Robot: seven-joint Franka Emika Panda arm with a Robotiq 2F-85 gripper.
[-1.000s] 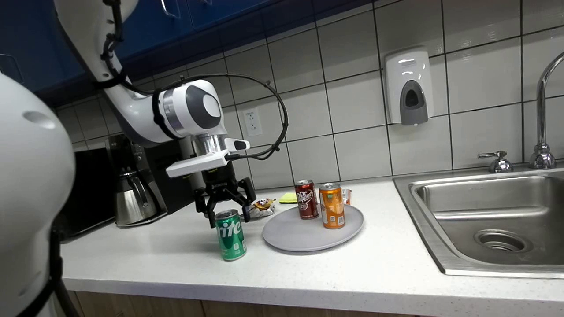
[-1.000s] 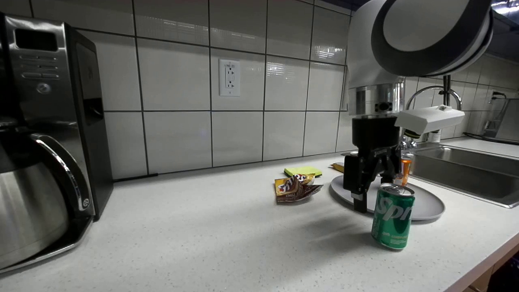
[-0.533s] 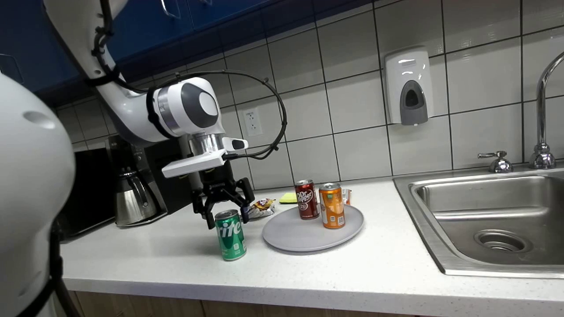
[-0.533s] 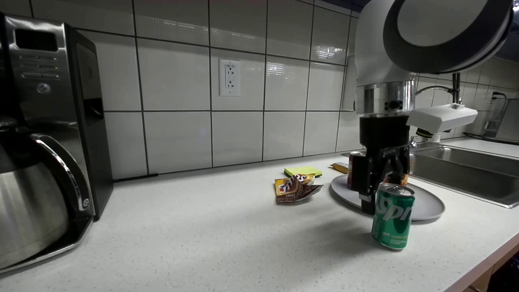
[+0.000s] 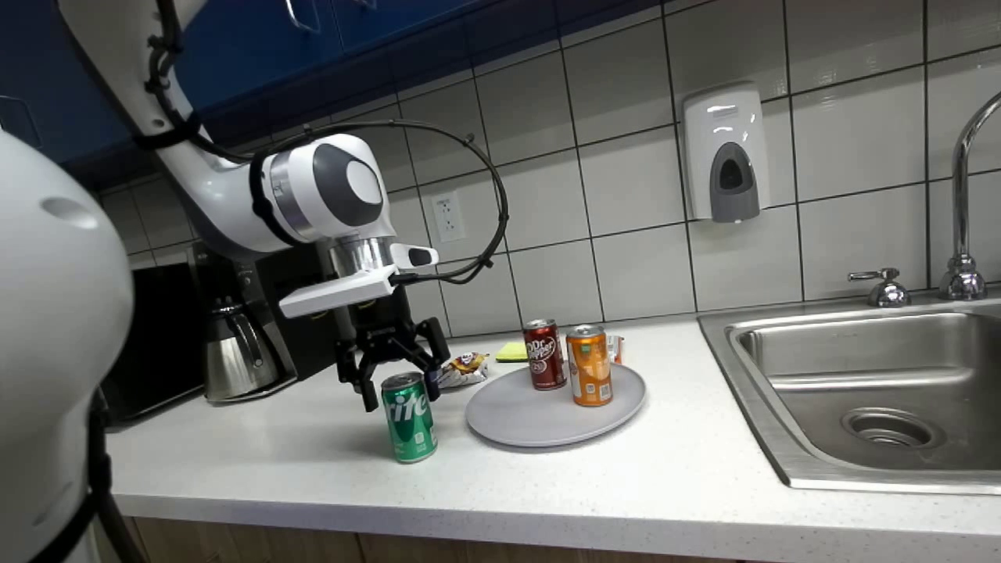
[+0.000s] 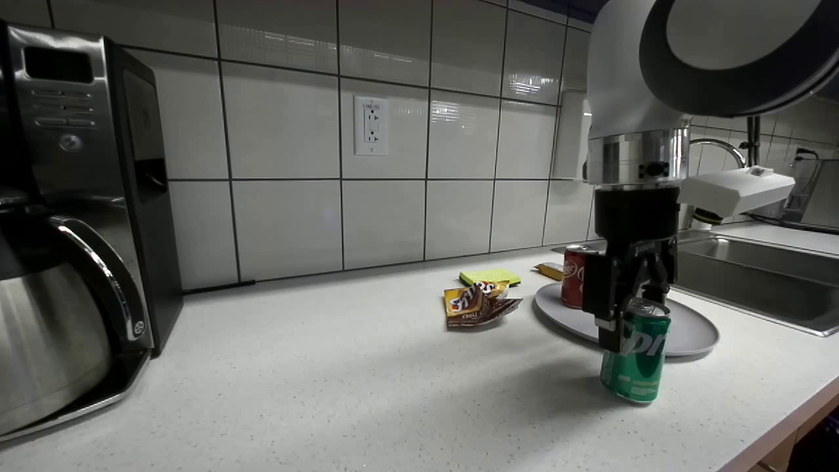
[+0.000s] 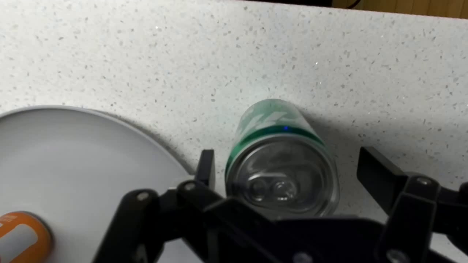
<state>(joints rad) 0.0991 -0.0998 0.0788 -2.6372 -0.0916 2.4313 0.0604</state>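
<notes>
A green Sprite can (image 5: 410,428) stands upright on the white counter in both exterior views (image 6: 634,377). My black gripper (image 7: 287,164) is open above and around the can's top. In the wrist view the can's silver lid (image 7: 283,175) lies between the two fingers, with a gap on each side. In an exterior view one finger (image 6: 611,337) overlaps the can's upper side. A grey plate (image 5: 512,422) lies beside the can, holding a dark red Dr Pepper can (image 5: 544,356) and an orange can (image 5: 590,367). The orange can also shows in the wrist view (image 7: 22,239).
A crumpled snack wrapper (image 6: 478,307) and a yellow-green sponge (image 6: 490,277) lie behind, near the tiled wall. Another packet (image 6: 550,269) lies behind the plate. A steel sink (image 5: 751,399) is beyond the plate. A coffee maker (image 6: 78,196) stands at the opposite end.
My gripper has moved toward the green can, so its fingers now stand about the can's top. The cans and plate have not moved.
</notes>
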